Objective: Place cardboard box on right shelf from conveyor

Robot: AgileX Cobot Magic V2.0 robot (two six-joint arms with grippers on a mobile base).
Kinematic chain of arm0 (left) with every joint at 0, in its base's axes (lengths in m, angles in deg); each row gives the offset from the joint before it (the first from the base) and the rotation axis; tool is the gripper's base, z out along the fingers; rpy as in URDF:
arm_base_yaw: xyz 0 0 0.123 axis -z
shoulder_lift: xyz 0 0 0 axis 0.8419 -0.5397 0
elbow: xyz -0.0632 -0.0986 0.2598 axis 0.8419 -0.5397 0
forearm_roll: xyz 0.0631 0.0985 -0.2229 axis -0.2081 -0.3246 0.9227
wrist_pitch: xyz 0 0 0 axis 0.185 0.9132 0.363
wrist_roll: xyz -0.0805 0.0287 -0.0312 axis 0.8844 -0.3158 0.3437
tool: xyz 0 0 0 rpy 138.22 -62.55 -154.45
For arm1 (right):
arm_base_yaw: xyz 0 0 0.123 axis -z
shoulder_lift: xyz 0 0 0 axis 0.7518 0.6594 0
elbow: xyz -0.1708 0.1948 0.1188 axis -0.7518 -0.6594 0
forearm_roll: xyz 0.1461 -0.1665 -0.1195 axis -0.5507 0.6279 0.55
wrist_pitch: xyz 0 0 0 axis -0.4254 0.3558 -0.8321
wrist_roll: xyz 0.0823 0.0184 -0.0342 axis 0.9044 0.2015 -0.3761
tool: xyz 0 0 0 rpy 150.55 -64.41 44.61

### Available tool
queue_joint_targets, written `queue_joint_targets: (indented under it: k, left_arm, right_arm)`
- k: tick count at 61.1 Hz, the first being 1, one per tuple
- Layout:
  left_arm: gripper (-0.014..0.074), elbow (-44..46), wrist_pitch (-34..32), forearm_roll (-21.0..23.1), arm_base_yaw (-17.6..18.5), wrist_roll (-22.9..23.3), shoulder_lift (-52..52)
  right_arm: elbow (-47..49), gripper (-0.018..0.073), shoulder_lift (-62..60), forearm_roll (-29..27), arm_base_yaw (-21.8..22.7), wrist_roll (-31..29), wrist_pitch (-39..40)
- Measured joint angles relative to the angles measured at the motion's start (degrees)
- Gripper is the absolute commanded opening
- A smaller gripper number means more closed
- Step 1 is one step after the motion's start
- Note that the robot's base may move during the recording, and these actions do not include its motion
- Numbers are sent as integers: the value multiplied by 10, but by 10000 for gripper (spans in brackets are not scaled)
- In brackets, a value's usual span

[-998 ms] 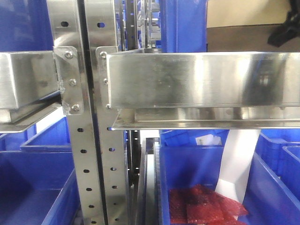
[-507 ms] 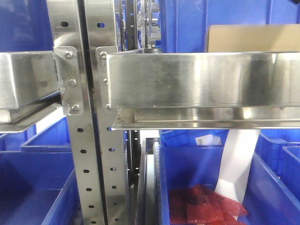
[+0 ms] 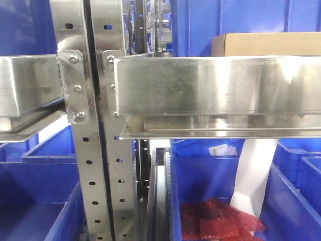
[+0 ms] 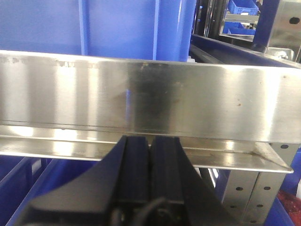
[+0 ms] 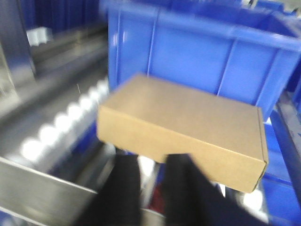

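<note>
Steel glare (right wrist view blurred)

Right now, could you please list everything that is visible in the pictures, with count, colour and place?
cardboard box: one, tan, behind the front lip of the right shelf, in front of a blue bin
right shelf: one, shiny steel, running right from the uprights
left shelf: one, shiny steel, running left from the uprights
uprights: two, perforated steel, centre-left
blue bins: several, above, behind and below the shelves
red packets: a pile, inside the lower right bin
left tool: one, black, fingers together, below a steel shelf lip
right tool: one, black, blurred, right below the box; grip unclear
</note>
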Motion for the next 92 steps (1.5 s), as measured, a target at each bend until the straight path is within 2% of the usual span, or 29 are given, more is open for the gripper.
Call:
queue_joint_targets:
  k: [5,12,53,58,69,83,92]
  left_arm:
    - [-116,0,0,0,0,0,0]
    - [-116,0,0,0,0,0,0]
    - [-116,0,0,0,0,0,0]
    - [-116,0,0,0,0,0,0]
    - [-116,0,0,0,0,0,0]
    - [-116,0,0,0,0,0,0]
    - [-116,0,0,0,0,0,0]
  right_arm:
    - [-7,36,-40,-1,0,30,0]
    - [-9,36,-67,-1,0,43,0]
    - [-14,36,-73,-2,0,45,1]
    - [-21,36,-74,15,1,47,3]
    - [-75,36,-110,69,42,76,49]
    - [-205,36,-218,81,114,98,134]
    - [-289,36,-270,83,130,100,161]
